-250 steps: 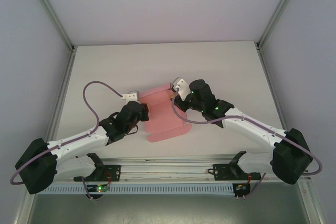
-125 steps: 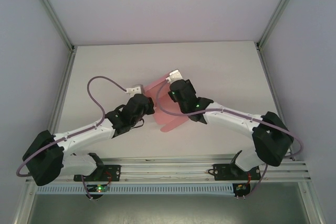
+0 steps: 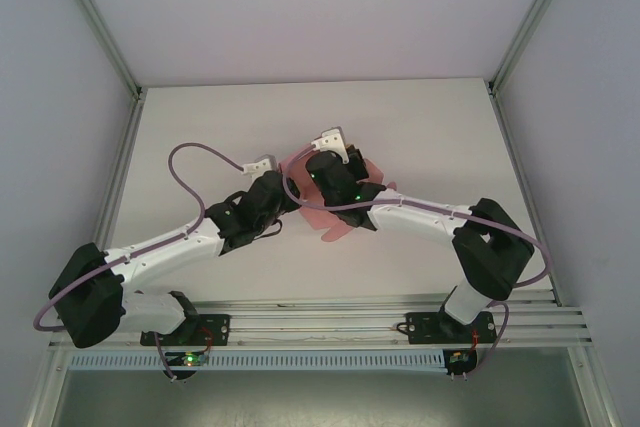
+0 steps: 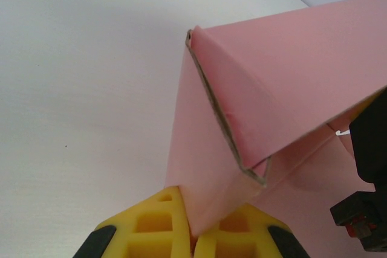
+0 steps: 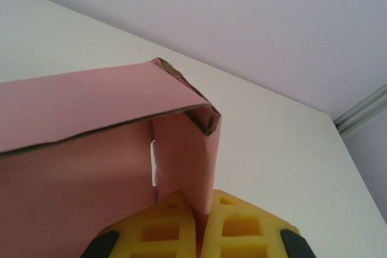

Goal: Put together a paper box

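Top external view: both arms now crowd together at mid-table, where a second ago they stood apart on either side of a partly folded pink box. The paper box (image 3: 338, 231) is gathered up between the two wrists, and only a few pink flaps show around them above the white table (image 3: 200, 137).

From the left wrist, the left gripper (image 4: 193, 234) has its yellow pads pressed together on the lower edge of one card panel. A folded corner with a raw cut edge rises just above the pinch.

From the right wrist, the right gripper (image 5: 198, 228), which has only just closed, pinches a narrow upright panel beside a small slot. A long panel bends over from that panel like a roof, and the corner where the two meet looks slightly crushed.

The change suggests the box, its walls already raised, has been turned and tilted, held from both sides along its creases. The box looks only partly formed. No closed end is visible, and the flaps and tabs most likely remain to be tucked. With both grips so close together, a further squeeze could crease the thin card where no fold is meant.
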Robot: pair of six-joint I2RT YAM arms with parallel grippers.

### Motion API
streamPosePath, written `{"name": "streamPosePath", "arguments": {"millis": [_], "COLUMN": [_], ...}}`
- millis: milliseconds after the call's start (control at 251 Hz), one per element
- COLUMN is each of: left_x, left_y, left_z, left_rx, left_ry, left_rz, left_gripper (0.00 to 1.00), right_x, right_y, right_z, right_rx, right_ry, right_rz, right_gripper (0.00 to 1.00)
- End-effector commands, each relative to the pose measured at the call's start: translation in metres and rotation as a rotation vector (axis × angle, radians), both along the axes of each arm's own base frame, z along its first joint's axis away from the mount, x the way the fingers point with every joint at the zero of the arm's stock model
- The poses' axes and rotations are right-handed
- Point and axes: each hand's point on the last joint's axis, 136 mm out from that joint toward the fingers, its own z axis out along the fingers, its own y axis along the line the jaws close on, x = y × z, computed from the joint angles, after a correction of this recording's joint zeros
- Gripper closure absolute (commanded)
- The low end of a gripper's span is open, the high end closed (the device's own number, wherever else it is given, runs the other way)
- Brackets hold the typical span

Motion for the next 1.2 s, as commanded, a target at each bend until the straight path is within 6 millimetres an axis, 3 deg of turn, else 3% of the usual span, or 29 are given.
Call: {"name": "streamPosePath", "arguments": {"millis": [0, 36, 120, 196, 299, 407, 555, 682, 846, 978, 1197], "left_x": [-0.007, -0.006, -0.002, 0.001, 0.004, 0.005, 0.003, -0.003, -0.016, -0.036, -0.071], "left_y": [0.03, 0.03, 0.028, 0.021, 0.011, 0.01, 0.016, 0.014, 0.005, -0.008, -0.034], "left_z": [-0.013, -0.013, -0.011, -0.009, -0.006, -0.005, 0.004, 0.023, 0.048, 0.046, 0.034], "left_rx": [0.085, 0.089, 0.098, 0.08, 0.06, 0.086, 0.171, 0.228, 0.27, 0.344, 0.446], "left_ry": [0.063, 0.059, 0.042, 0.028, 0.003, -0.019, -0.096, -0.181, -0.281, -0.291, -0.329], "left_rz": [0.121, 0.122, 0.118, 0.096, 0.056, 0.026, -0.04, -0.143, -0.311, -0.537, -0.951], "left_gripper": [1.0, 1.0, 1.0, 1.0, 1.0, 1.0, 1.0, 1.0, 1.0, 1.0, 1.0], "right_x": [0.007, 0.005, -0.019, -0.05, -0.081, -0.091, -0.112, -0.127, -0.128, -0.131, -0.127], "right_y": [-0.055, -0.039, 0.019, 0.057, 0.076, 0.063, 0.037, 0.003, -0.052, -0.08, -0.112], "right_z": [-0.006, -0.009, -0.008, 0.007, 0.025, 0.033, 0.059, 0.084, 0.09, 0.089, 0.075], "right_rx": [-0.03, 0.056, 0.247, 0.418, 0.525, 0.528, 0.558, 0.607, 0.642, 0.663, 0.638], "right_ry": [0.013, 0.038, 0.107, 0.125, 0.147, 0.156, 0.089, -0.032, -0.137, -0.156, -0.125], "right_rz": [-0.108, 0.011, 0.387, 0.658, 0.833, 0.806, 0.807, 0.758, 0.579, 0.494, 0.351], "right_gripper": [1.0, 0.99, 0.95, 0.8, 0.62, 0.42, 0.02, 0.02, 0.02, 0.01, 0.02]}}
